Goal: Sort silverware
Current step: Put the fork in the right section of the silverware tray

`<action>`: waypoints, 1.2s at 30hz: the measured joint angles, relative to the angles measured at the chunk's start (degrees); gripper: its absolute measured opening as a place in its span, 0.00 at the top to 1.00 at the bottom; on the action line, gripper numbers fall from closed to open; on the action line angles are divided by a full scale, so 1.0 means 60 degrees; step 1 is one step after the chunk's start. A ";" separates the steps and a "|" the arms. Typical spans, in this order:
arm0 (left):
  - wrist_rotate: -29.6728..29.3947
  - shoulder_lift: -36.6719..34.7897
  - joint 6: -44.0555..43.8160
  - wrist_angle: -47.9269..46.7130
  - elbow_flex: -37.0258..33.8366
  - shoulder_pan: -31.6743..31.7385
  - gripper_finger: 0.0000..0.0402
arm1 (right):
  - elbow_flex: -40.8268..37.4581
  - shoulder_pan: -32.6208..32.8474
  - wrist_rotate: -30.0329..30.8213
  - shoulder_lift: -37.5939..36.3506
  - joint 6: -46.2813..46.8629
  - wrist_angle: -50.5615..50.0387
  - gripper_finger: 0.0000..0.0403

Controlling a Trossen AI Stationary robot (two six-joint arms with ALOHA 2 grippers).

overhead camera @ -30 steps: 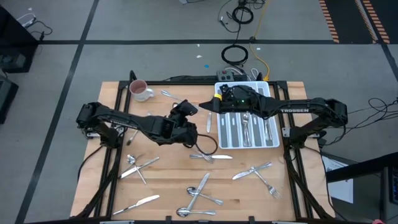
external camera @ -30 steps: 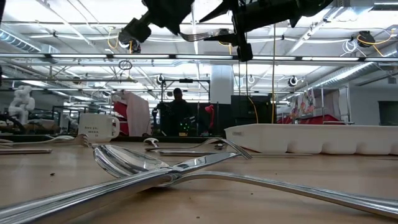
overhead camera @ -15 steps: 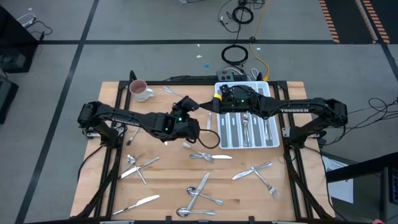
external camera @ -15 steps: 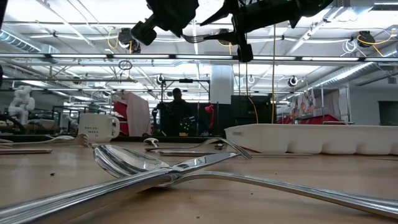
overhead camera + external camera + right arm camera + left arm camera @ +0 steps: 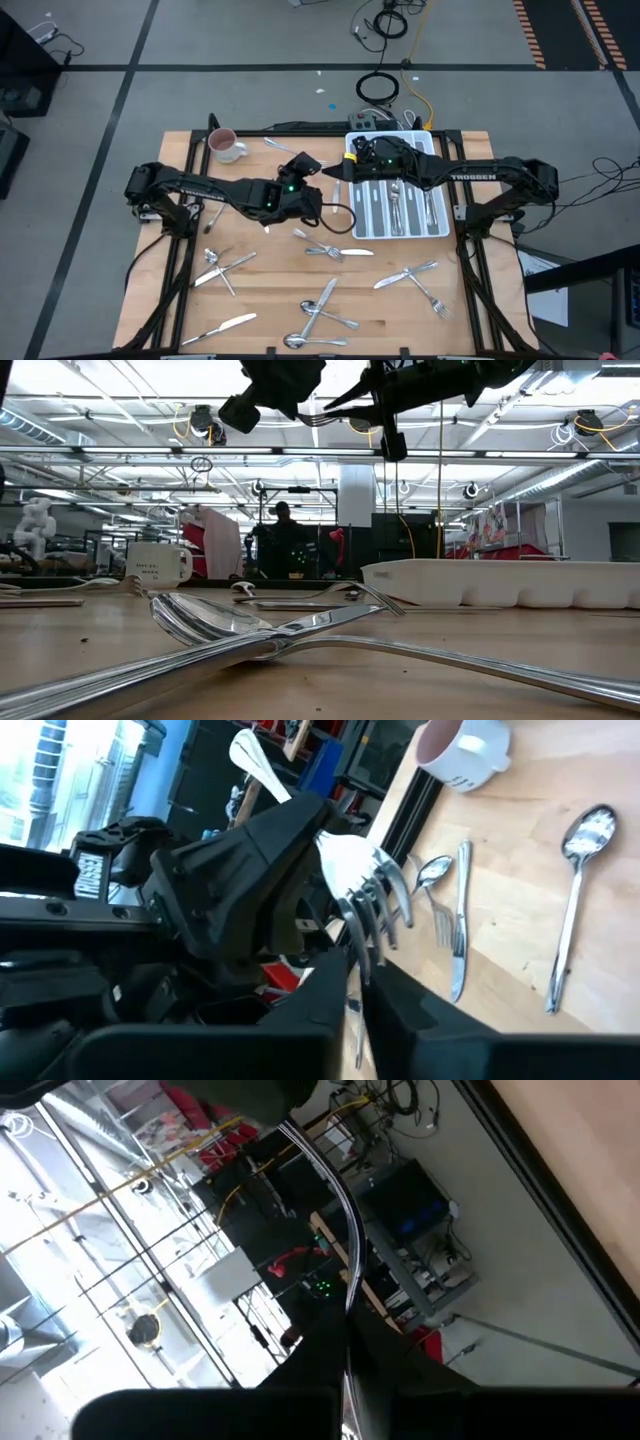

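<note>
A silver fork (image 5: 328, 170) hangs high above the table's far middle, between my two grippers. My left gripper (image 5: 314, 169) is shut on it from the left side. My right gripper (image 5: 343, 166), reaching over the white tray (image 5: 441, 228), is shut on the other end. The low view shows the fork (image 5: 332, 417) level, well above the table, between the left gripper (image 5: 300, 390) and the right gripper (image 5: 372, 405). In the right wrist view its handle end (image 5: 246, 756) sticks out beyond the left gripper's fingers (image 5: 285, 830). My left gripper pinches the fork's handle (image 5: 349, 1305) between its two fingers, roughly level, coming from the table's left. The handle end pokes out behind the fingers. The fork is lifted clear of the table. My right gripper pinches the fork's tines (image 5: 362, 952) near their tips, between its two fingers (image 5: 400, 1005). It comes roughly level from the table's right. The fork runs on from there to the left gripper.
Several forks, spoons and knives lie on the near half of the table, such as a crossed pair (image 5: 326, 250) and a group (image 5: 320, 312). More pieces lie in the tray's slots (image 5: 398, 206). A white-and-pink mug (image 5: 226, 146) and a spoon (image 5: 273, 150) sit near the far edge.
My right gripper has shut on the fork's tines; a second ago its fingers stood open on either side of them. The fork stays level and high between the two grippers.
</note>
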 joint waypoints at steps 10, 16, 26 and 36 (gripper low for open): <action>0.0012 0.0000 -0.0032 -0.0004 0.0000 -0.0022 0.97 | -0.0004 -0.0100 -0.0183 0.0000 -0.0331 0.0013 1.00; 0.0025 0.0000 -0.0039 -0.0007 0.0000 -0.0029 0.97 | -0.0004 -0.0109 -0.0105 0.0000 -0.0003 0.0071 0.92; 0.0118 0.0004 -0.0039 -0.0004 -0.0004 -0.0036 0.97 | -0.0004 -0.0267 0.0251 0.0000 0.0436 0.0137 0.67; 0.0242 0.0004 -0.0024 0.0197 -0.0004 -0.0045 0.97 | -0.0004 -0.0364 0.0028 -0.0004 0.0251 0.0055 0.76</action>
